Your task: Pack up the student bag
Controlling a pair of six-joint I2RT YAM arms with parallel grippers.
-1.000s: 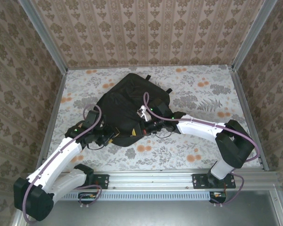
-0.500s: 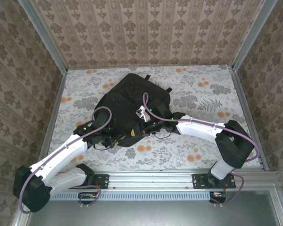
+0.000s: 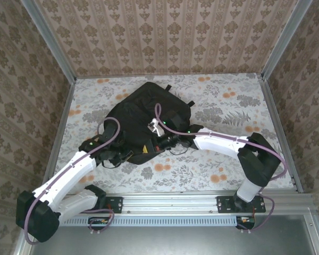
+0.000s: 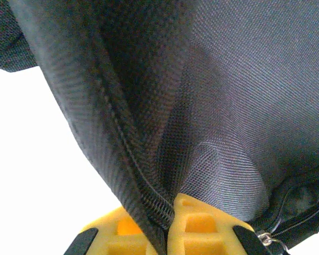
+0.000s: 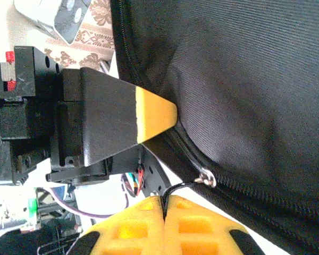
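The student bag (image 3: 149,109), a large black fabric backpack, lies on the middle of the table. At the bag's near edge my left gripper (image 3: 140,151) is shut, its yellow fingers (image 4: 202,228) pinching the bag's zipper-lined edge (image 4: 149,196). Just right of it my right gripper (image 3: 158,144) is shut on the thin black zipper pull cord (image 5: 175,187), which leads to the metal slider ring (image 5: 206,179) on the bag's zipper. In the right wrist view the left gripper's black finger with a yellow tip (image 5: 154,114) presses against the bag (image 5: 239,69).
A floral tablecloth (image 3: 228,106) covers the table, with bare room to the right and left of the bag. Metal frame rails (image 3: 279,127) and wallpapered walls close in the sides and back. A rail (image 3: 202,199) runs along the near edge.
My left gripper has closed on the bag's zipper edge after standing partly open. The right gripper has shifted slightly left, still shut on the pull cord.
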